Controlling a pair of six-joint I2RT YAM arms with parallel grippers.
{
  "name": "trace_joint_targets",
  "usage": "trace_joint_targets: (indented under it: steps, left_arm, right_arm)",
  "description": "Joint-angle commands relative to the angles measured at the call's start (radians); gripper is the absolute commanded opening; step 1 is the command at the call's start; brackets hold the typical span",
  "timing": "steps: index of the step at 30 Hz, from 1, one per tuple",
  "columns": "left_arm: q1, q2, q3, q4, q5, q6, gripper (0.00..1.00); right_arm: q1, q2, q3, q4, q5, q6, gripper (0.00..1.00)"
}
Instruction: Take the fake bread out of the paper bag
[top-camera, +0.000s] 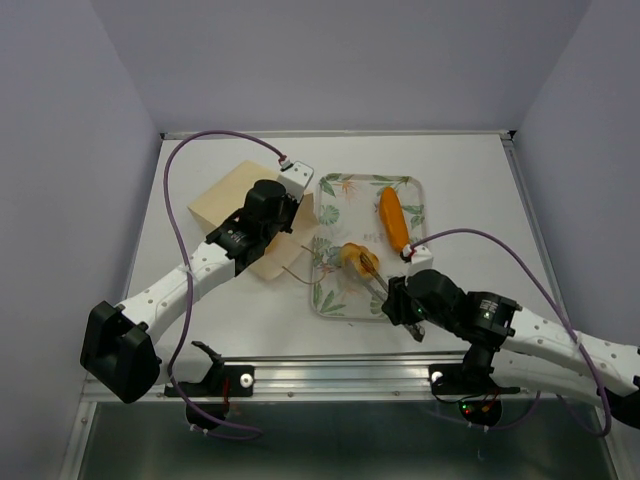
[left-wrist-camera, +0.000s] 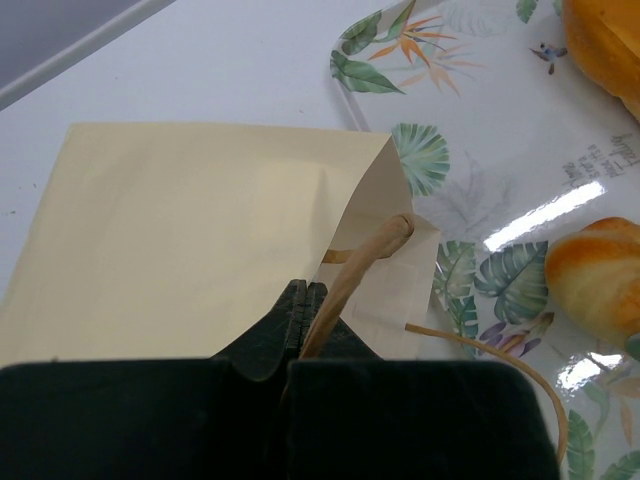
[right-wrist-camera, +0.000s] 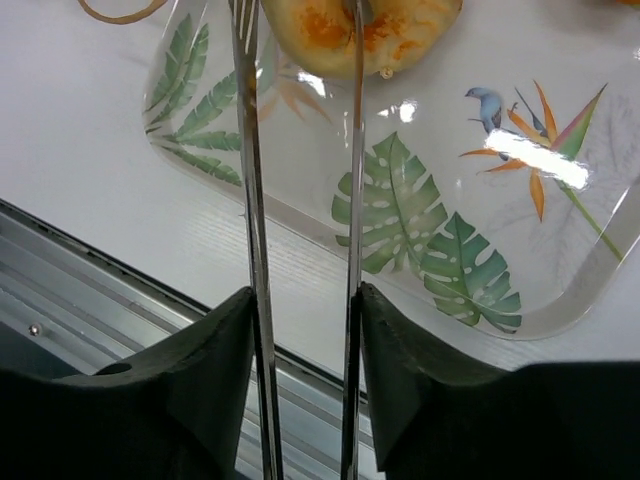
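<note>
paper bag (top-camera: 232, 205) handle held by left claw (left-wrist-camera: 302, 300)
</note>
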Motion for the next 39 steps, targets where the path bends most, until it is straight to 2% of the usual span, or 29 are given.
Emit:
trace_joint_targets:
  steps: [1, 6, 8, 12, 16, 22, 26, 33, 39]
  left_arm:
    - [0.005, -0.031, -0.017, 0.064, 0.001, -0.005, 0.00]
    - [0.005, -0.038, -0.030, 0.068, 0.005, -0.005, 0.00]
    - [0.005, -0.039, -0.030, 0.070, 0.010, -0.006, 0.00]
    - [0.005, -0.038, -0.034, 0.076, 0.013, -0.009, 0.00]
    - [0.005, -0.036, -0.036, 0.082, 0.016, -0.014, 0.00]
    - [0.005, -0.044, -0.039, 0.088, 0.021, -0.026, 0.00]
    - [0.005, -0.053, -0.042, 0.093, 0.021, -0.032, 0.00]
    - [0.005, -0.077, -0.049, 0.090, 0.021, -0.038, 0.00]
    - [0.005, -0.116, -0.072, 0.088, 0.019, -0.041, 0.00]
  right_arm:
    - [0.008, -0.035, 0.045, 0.015, -0.016, -0.020, 0.52]
    - [0.008, -0.077, 0.076, 0.017, -0.058, -0.049, 0.59]
    - [0.008, -0.083, 0.082, 0.015, -0.058, -0.047, 0.59]
    - [0.008, -0.082, 0.100, 0.028, -0.027, -0.046, 0.52]
    - [0.008, -0.048, 0.125, 0.081, -0.026, -0.048, 0.52]
    - [0.008, 0.113, 0.143, 0.383, -0.078, -0.071, 0.53]
    - [0.008, 0.263, 0.201, 0.484, -0.073, -0.043, 0.54]
    - [-0.027, 0.529, 0.324, 0.588, -0.167, 0.038, 0.54]
    - [-0.058, 0.676, 0.404, 0.592, -0.142, 0.108, 0.56]
